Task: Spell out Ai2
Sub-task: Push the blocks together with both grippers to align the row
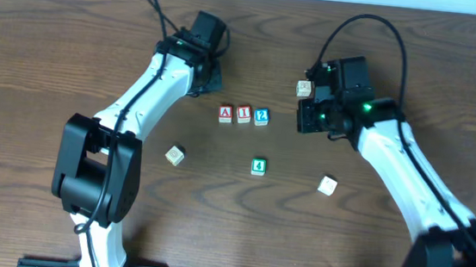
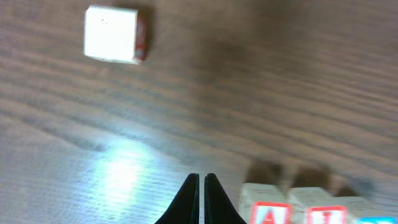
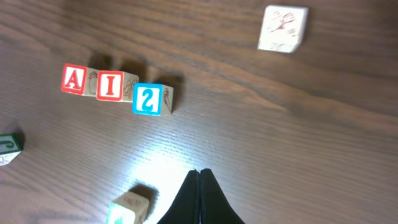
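Three letter blocks stand side by side in a row at the table's middle: a red A block (image 1: 226, 113), a red I block (image 1: 244, 114) and a blue 2 block (image 1: 261, 116). The right wrist view shows the A block (image 3: 74, 79), the I block (image 3: 112, 85) and the 2 block (image 3: 149, 99) nearly touching in line. My left gripper (image 1: 210, 83) is shut and empty, up and left of the row; its fingers (image 2: 202, 180) hover left of the A block (image 2: 270, 213). My right gripper (image 1: 306, 120) is shut and empty, right of the 2 block; its fingers (image 3: 199, 175) are over bare wood.
A green 4 block (image 1: 257, 166) lies below the row. Plain blocks lie at the left (image 1: 175, 155), lower right (image 1: 327, 185) and beside my right wrist (image 1: 304, 89). A green-faced block (image 3: 127, 208) sits down and left of my right fingers.
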You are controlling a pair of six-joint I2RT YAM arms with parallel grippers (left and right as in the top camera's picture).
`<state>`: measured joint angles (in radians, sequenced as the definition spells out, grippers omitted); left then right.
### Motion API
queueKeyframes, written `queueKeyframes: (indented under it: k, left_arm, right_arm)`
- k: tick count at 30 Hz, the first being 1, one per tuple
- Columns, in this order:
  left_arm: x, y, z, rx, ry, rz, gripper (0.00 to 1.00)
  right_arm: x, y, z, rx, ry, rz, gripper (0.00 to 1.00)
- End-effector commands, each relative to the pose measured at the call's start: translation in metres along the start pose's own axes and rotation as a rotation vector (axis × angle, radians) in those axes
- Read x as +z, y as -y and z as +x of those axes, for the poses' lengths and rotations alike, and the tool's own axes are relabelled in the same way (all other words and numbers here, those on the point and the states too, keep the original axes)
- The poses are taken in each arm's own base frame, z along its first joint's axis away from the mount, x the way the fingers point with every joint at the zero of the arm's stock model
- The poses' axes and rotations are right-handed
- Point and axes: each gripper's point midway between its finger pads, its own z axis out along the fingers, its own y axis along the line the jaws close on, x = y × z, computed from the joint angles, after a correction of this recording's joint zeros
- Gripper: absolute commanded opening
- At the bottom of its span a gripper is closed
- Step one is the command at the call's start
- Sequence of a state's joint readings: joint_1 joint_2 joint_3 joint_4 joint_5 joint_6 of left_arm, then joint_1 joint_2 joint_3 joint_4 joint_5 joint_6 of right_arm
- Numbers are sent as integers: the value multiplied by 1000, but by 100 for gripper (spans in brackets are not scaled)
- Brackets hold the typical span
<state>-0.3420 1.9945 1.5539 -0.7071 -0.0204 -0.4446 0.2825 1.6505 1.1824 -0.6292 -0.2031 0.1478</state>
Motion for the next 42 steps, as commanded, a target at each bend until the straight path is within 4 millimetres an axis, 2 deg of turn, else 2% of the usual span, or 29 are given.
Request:
queueKeyframes:
  k: [1, 6, 10, 15, 18, 27, 34, 42]
  left_arm:
    - [5, 1, 21, -11, -47, 9, 5]
    - [21, 9, 40, -35, -90, 67, 6]
    - [26, 8, 47, -55, -97, 68, 6]
    - [31, 22, 55, -47, -100, 103, 6]
    - [31, 24, 55, -57, -94, 93, 5]
    - [37, 19, 56, -62, -93, 67, 6]
    - [47, 21, 55, -63, -89, 71, 6]
    - [53, 22, 55, -74, -87, 74, 6]
  right_arm:
    - [26, -5, 12, 31, -69, -72, 1]
    - [57, -6, 23, 74, -131, -116, 1]
    - [68, -8, 27, 70, -146, -124, 1]
    - [79, -19, 21, 35, -118, -140, 1]
    - [86, -21, 19, 33, -107, -142, 1]
    - [99, -18, 15, 45, -89, -141, 1]
    - [99, -20, 10, 49, -68, -145, 2]
    - [101, -31, 9, 49, -60, -158, 1]
